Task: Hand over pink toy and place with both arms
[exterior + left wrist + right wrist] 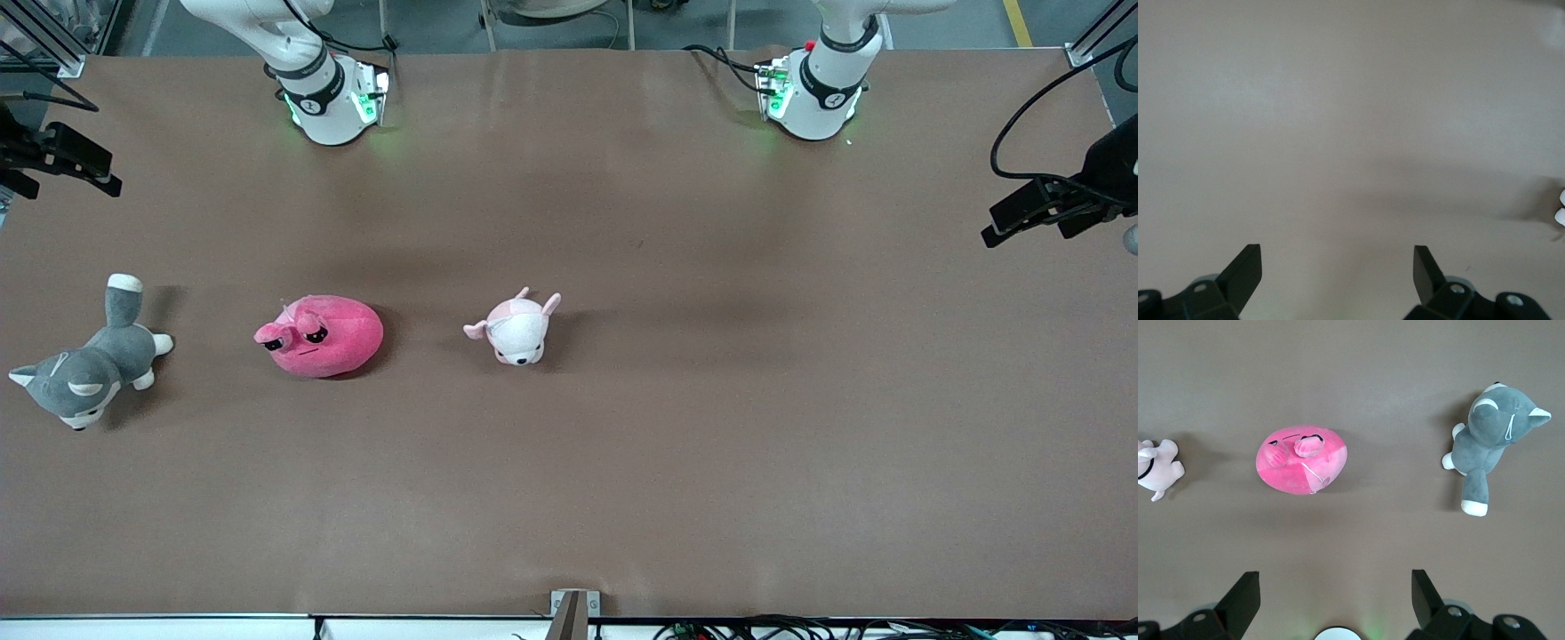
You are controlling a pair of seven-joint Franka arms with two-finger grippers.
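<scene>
Three plush toys lie in a row along the worktop [711, 400]. The deep pink round plush [324, 338], which I take for the pink toy, sits between a grey cat plush [84, 373] at the right arm's end and a pale pink-and-white plush [517, 329] nearer the middle. Its oval runs lengthwise along the row, and its face points toward the front edge of the worktop.

The right hand [1335, 577] hangs high over the worktop, fingers apart, looking down on all three. The left hand [1337, 252] waits over bare worktop, also spread wide. This fits a toy awaiting pickup or one already set down
</scene>
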